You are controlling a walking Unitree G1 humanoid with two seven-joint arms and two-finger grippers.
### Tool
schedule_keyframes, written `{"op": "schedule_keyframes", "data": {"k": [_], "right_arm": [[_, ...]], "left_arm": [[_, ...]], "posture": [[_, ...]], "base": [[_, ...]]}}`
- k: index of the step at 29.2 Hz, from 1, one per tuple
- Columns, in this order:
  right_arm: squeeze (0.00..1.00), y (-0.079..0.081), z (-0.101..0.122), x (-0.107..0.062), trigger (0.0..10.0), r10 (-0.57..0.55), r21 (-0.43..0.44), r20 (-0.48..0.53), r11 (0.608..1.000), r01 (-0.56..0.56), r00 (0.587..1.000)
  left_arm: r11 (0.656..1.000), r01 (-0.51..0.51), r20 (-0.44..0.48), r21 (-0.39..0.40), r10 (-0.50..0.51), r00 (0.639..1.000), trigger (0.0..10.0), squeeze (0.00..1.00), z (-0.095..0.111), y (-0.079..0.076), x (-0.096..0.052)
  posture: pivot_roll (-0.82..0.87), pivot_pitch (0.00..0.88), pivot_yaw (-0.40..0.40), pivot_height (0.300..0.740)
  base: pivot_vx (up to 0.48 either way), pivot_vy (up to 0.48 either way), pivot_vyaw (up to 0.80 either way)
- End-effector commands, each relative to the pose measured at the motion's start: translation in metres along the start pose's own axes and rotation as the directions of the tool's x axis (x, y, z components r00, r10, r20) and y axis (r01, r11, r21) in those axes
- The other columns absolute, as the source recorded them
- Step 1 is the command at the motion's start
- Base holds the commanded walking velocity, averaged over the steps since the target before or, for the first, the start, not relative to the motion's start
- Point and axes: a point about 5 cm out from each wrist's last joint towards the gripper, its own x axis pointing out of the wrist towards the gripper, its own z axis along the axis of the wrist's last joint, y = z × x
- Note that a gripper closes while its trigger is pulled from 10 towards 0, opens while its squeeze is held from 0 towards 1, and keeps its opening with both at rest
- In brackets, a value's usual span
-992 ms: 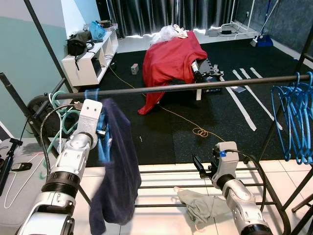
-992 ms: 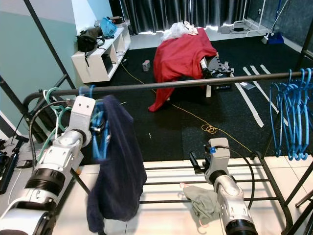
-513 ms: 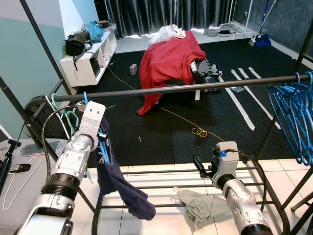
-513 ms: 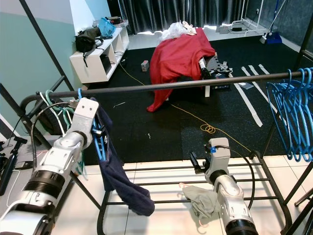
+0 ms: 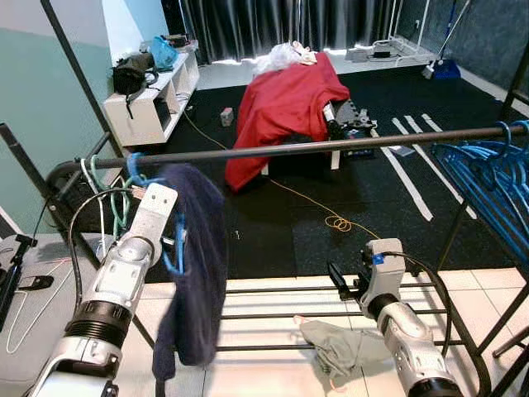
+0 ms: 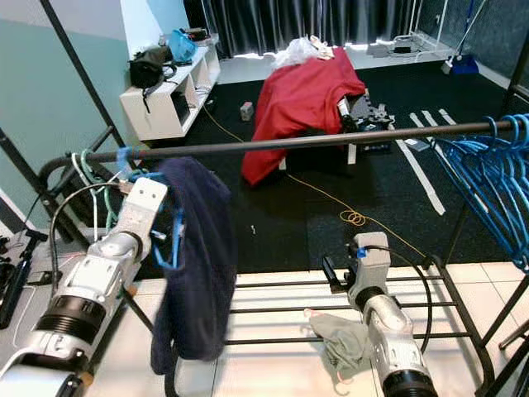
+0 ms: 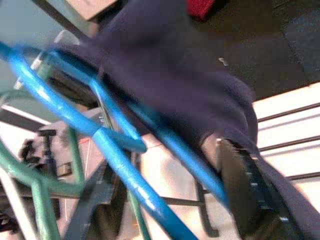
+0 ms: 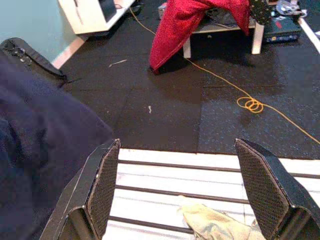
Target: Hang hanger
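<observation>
My left gripper (image 7: pixel 165 165) is open around the stiff, light blue plastic hanger (image 5: pixel 176 248) below its hook, floppy navy garment (image 5: pixel 198 265) swinging at three o'clock; my right gripper (image 8: pixel 185 190) gapes wide.

A black rail (image 5: pixel 331 145) carries a blue hanger (image 5: pixel 175 248) draped with a dark navy garment (image 5: pixel 198 265) and, at its right end, a cluster of blue hangers (image 5: pixel 496 178).

Blue hanger (image 5: pixel 175 248), navy garment (image 5: pixel 198 265), black rail (image 5: pixel 331 145), red cloth (image 5: pixel 285 99), grey-green rag (image 5: pixel 339 346)
</observation>
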Motion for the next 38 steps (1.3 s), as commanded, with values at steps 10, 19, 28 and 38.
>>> {"op": "schedule_keyframes", "data": {"k": [10, 19, 28, 38], "right_arm": [[0.0, 0.004, 0.001, 0.001, 10.0, 0.013, 0.01, -0.002, 1.0, -0.013, 1.0], [0.0, 0.003, 0.001, 0.0, 10.0, 0.013, 0.01, -0.004, 1.0, -0.013, 1.0], [0.0, 0.002, 0.002, 0.001, 10.0, 0.011, 0.007, -0.005, 1.0, -0.011, 1.0], [0.0, 0.002, 0.002, 0.002, 10.0, 0.013, 0.012, -0.008, 1.0, -0.013, 1.0]], "left_arm": [[0.999, -0.027, -0.077, 0.038, 0.03, 0.997, 0.0, 0.0, -0.019, 0.018, -0.003], [0.999, -0.004, -0.028, 0.035, 0.005, 1.0, 0.0, 0.0, -0.011, 0.017, -0.005], [0.959, 0.281, 0.334, 0.039, -0.277, 0.901, 0.0, 0.0, 0.043, -0.01, -0.027], [0.877, 0.426, 0.535, 0.222, -0.475, 0.699, 0.0, 0.0, 0.071, 0.004, -0.067]], "posture": [[-0.17, 0.0, 0.092, 0.74], [-0.17, 0.0, 0.089, 0.74], [-0.18, 0.0, 0.088, 0.74], [-0.16, 0.0, 0.082, 0.74]], "base": [[0.0, 0.0, 0.0], [0.0, 0.0, 0.0], [0.0, 0.0, 0.0], [0.0, 0.0, 0.0]]}}
